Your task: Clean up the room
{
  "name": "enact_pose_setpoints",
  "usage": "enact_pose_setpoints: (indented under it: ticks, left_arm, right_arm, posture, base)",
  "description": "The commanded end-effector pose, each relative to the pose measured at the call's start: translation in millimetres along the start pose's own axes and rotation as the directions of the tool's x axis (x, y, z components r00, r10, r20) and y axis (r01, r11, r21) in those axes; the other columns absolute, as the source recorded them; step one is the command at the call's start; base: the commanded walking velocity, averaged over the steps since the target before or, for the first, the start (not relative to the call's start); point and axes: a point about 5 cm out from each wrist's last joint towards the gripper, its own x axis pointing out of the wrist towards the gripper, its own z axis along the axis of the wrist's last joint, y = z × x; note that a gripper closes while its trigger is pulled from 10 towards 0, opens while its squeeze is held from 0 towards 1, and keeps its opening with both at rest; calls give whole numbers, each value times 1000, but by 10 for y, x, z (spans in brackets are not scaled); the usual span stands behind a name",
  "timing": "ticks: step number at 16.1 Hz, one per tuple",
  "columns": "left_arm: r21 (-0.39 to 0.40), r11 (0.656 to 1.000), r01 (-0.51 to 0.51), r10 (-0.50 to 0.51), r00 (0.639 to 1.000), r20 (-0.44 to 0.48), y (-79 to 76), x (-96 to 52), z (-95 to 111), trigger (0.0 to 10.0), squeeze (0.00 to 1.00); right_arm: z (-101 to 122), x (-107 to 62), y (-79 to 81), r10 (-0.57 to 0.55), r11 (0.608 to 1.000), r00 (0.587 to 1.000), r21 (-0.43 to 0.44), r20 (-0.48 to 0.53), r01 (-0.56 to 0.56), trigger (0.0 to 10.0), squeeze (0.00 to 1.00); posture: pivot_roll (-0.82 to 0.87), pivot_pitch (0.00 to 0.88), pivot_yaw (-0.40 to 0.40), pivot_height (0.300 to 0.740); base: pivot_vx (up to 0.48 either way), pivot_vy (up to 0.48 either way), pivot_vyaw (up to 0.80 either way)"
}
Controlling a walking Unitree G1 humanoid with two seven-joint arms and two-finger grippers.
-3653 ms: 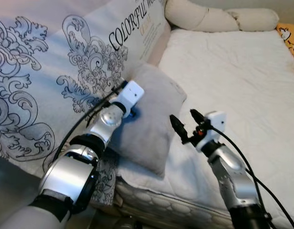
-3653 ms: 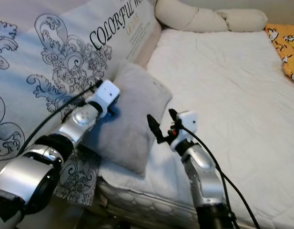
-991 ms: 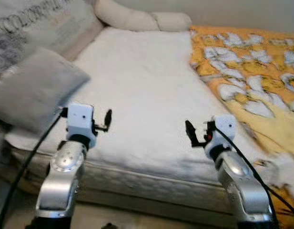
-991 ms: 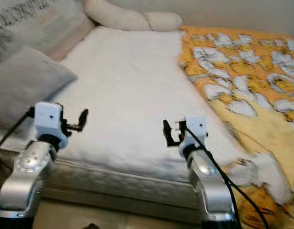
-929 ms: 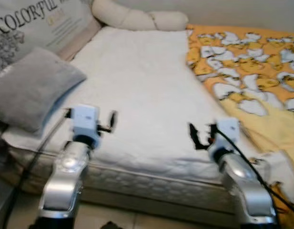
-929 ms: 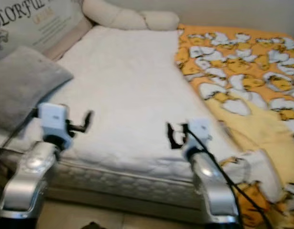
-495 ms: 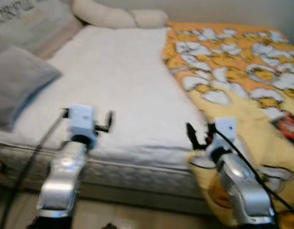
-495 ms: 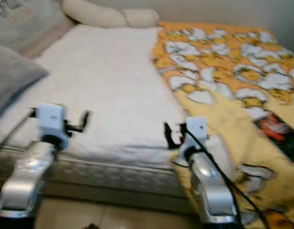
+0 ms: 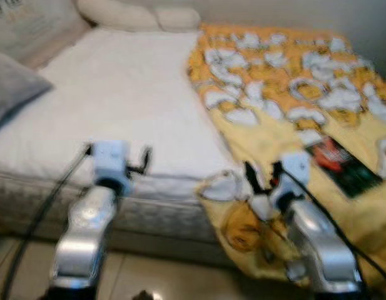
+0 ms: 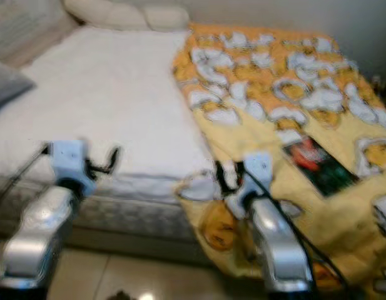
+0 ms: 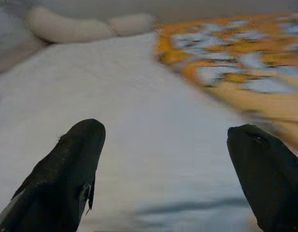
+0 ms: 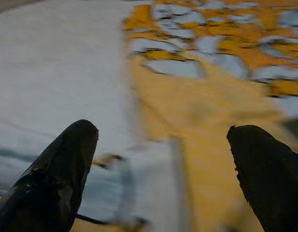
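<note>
**Facing the messy yellow blanket**

Both the left gripper and right gripper hang empty at the near bed edge, fingers spread wide, probably readying for the rumpled yellow patterned blanket on the right, spilling over the white mattress.

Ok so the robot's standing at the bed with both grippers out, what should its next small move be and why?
Probably reach the right gripper forward to the bunched corner of the yellow patterned blanket that spills over the mattress edge just in front of it. Its fingers are open and empty, and so is the left gripper. A dark book-like item lies on the blanket, so pull gently.
</note>
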Motion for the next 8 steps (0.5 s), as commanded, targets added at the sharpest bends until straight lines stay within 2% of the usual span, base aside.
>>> enact_pose_setpoints:
  ticks: [1, 5, 8]
  left_arm:
    - [18, 1000, -19, 18, 1000, 14, 71, -8, 37, 10000, 718]
    - [19, 1000, -17, 17, 1000, 8, 82, -18, 17, 10000, 718]
    - [17, 1000, -20, 20, 1000, 6, 76, -23, 11, 10000, 714]
  right_arm:
    - [72, 15, 21, 11, 1000, 999, -3, 35, -11, 10000, 1000]
    - [73, 3, 62, 49, 998, 998, -27, 31, -48, 10000, 1000]
    - [61, -11, 45, 53, 998, 998, -33, 24, -52, 10000, 1000]
  posture:
    - [47, 0, 21, 740]
    - [42, 0, 21, 740]
    - [41, 0, 16, 740]
  base:
    - [0, -428, 0]
    - [0, -428, 0]
    - [0, -430, 800]
